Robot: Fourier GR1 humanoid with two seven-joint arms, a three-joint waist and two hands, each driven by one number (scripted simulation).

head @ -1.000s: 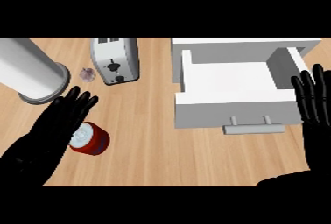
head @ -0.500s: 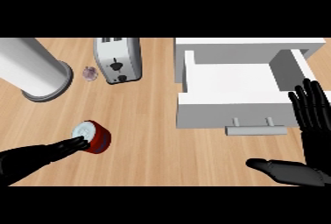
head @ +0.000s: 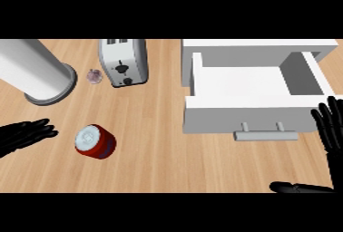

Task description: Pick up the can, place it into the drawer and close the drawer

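Well left of open drawer [head: 214, 118], red can [head: 94, 141] sits on counter [head: 154, 154] — left hand [head: 26, 134] just beside it, open, not touching. Wrap can's sides squarely before lifting. Right hand [head: 331, 131] open too, resting at right edge.

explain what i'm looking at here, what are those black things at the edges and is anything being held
There is one picture, taken from the head of a humanoid robot looking steeply down at a wooden counter. The black shapes are its two hands. The left hand comes in at the left edge, with straight fingers pointing at a red can, close to it but not touching. The right hand rests open at the right edge, fingers up, beside an open white drawer. The can is not in the drawer yet. Further back stand a toaster, a tall grey cylinder and a purplish thing too small to identify. Neither hand holds anything.
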